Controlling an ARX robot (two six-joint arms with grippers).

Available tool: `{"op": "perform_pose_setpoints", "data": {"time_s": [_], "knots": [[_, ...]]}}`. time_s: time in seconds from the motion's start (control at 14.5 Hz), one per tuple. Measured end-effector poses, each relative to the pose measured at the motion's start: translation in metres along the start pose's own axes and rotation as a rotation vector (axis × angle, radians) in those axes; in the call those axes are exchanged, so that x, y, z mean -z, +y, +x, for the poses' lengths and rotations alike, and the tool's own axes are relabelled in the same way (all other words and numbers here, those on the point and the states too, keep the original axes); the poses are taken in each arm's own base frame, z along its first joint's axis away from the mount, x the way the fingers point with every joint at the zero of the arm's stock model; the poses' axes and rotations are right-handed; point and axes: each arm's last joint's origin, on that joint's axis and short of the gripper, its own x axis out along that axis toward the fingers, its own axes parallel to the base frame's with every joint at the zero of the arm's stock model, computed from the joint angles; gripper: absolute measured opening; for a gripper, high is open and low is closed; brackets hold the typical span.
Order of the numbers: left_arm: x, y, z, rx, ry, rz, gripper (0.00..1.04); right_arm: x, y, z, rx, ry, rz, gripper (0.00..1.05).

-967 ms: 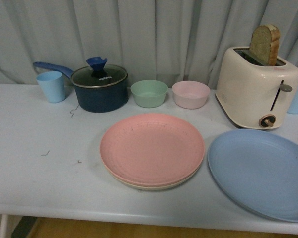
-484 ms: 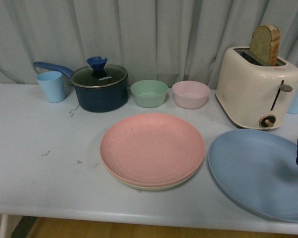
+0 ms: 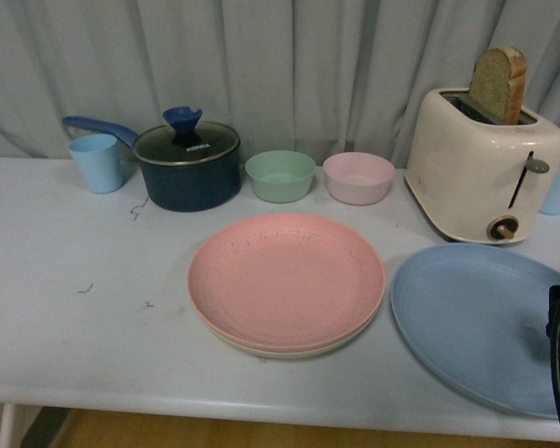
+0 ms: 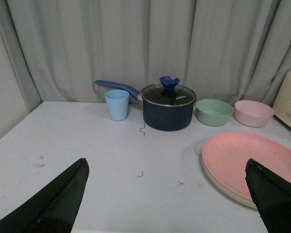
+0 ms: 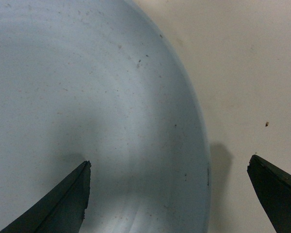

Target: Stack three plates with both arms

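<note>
The right end effector (image 5: 168, 162) is held wide open and empty over the rim of the blue plate (image 5: 87, 97), seemingly just above it; contact cannot be judged from so close a view. The left end effector (image 4: 166, 162), equally spread and empty, is poised above the surface (image 4: 87, 145). Two thirds of the job appear done: the pink plate (image 3: 287, 280) is nested on the beige plate (image 3: 289, 354), while the blue plate, matte and faintly speckled, lies alone just right of that pair.
</note>
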Motion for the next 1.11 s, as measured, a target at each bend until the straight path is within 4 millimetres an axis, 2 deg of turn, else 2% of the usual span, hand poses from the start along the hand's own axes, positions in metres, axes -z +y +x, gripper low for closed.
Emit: {"op": "perform_pose_setpoints", "data": {"time_s": [0.14, 0.62, 0.76, 0.9, 1.11], "knots": [[0.0, 0.0, 0.0, 0.0, 0.0, 0.0, 0.98, 0.002, -0.002, 0.003, 0.001, 0.001, 0.01, 0.96], [0.0, 0.0, 0.0, 0.0, 0.0, 0.0, 0.98, -0.001, -0.011, 0.003, 0.008, -0.014, 0.031, 0.2], [0.0, 0.0, 0.0, 0.0, 0.0, 0.0, 0.98, -0.009, -0.011, -0.006, -0.021, -0.056, 0.047, 0.05], [0.0, 0.0, 0.0, 0.0, 0.0, 0.0, 0.98, -0.014, -0.013, -0.021, -0.035, -0.115, 0.067, 0.03], [0.0, 0.0, 0.0, 0.0, 0.0, 0.0, 0.98, -0.003, -0.017, -0.061, -0.06, -0.148, 0.084, 0.03]]}}
